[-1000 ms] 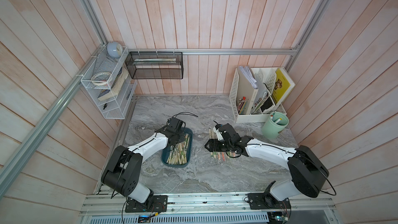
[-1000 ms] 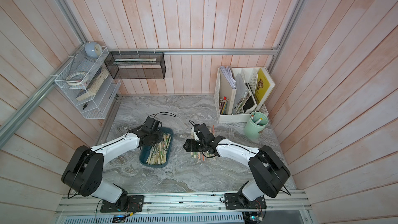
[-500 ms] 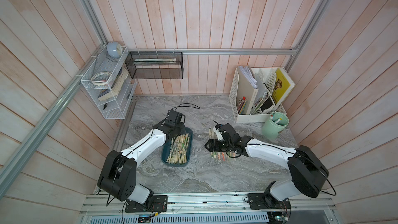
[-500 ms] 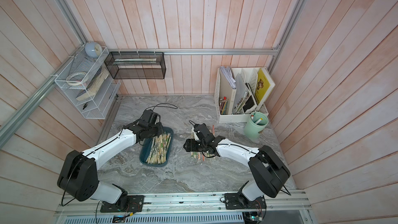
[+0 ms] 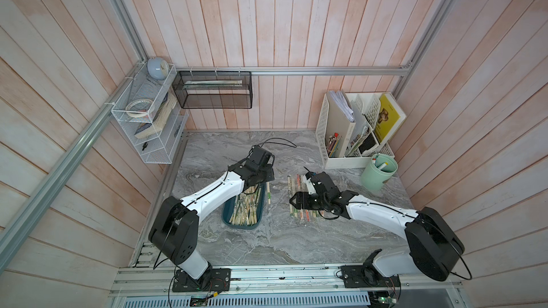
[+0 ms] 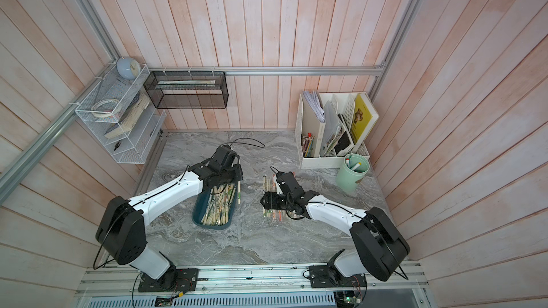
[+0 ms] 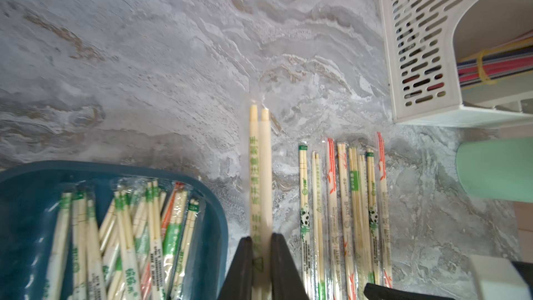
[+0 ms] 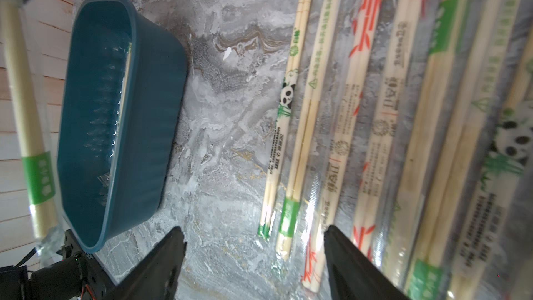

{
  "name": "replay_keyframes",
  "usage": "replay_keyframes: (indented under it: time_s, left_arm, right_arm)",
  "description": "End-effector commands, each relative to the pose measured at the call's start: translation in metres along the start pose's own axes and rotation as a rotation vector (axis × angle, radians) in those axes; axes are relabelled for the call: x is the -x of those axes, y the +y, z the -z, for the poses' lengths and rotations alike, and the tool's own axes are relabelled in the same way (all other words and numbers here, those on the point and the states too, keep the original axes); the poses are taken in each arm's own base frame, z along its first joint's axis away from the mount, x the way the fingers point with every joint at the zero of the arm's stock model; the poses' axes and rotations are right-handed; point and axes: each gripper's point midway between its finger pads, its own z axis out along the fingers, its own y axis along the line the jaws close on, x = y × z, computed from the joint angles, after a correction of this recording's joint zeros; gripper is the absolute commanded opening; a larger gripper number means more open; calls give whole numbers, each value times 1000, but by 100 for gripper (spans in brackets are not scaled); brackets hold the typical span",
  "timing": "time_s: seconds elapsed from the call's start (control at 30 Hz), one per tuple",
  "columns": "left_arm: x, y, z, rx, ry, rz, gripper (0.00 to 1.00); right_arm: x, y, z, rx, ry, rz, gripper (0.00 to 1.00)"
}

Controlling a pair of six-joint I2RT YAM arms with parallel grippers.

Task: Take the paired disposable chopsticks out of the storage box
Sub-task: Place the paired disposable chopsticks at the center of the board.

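Grey marbled surface (image 5: pixel 267 241) carries one storage box (image 5: pixel 227 216), and my left claw (image 7: pixel 261 255) is clamped on a single sleeved pair (image 7: pixel 259 168), held just beside the box's rim, between it and the row of laid-out pairs (image 7: pixel 346 212). My right claw (image 8: pixel 252 229) hovers wide over that row; I count about eight there, though sleeves overlap, and the box's heap (image 7: pixel 129 226) is too tangled to count.

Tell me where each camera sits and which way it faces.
Top views: high overhead, looking down at the table; left arm and right arm show whole.
Left wrist: on the left arm, looking along its fingers, shut on a chopstick pair.
Right wrist: on the right arm, looking past its open fingers at the laid-out chopsticks.
Shared: all show the storage box.
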Motion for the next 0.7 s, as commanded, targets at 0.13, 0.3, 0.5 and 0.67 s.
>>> replay_keyframes:
  time_s: [0.13,0.3,0.5,0.67]
  left_arm:
    - [-17,-32,-38,-6,53,5,11]
    - [-32,-44,-64,13,96,1,11]
    - [-50,-48,-88,43,143,18,12]
    - [-57,-45,-95,66,151,22,11]
  right_arm:
    - [-12,-21,12,-17,-21,-29,78]
    - [-18,-29,18,-21,-32,-45,78]
    - [-23,-33,23,-22,-33,-40,79]
    - [-26,-34,26,-17,-32,-31,79]
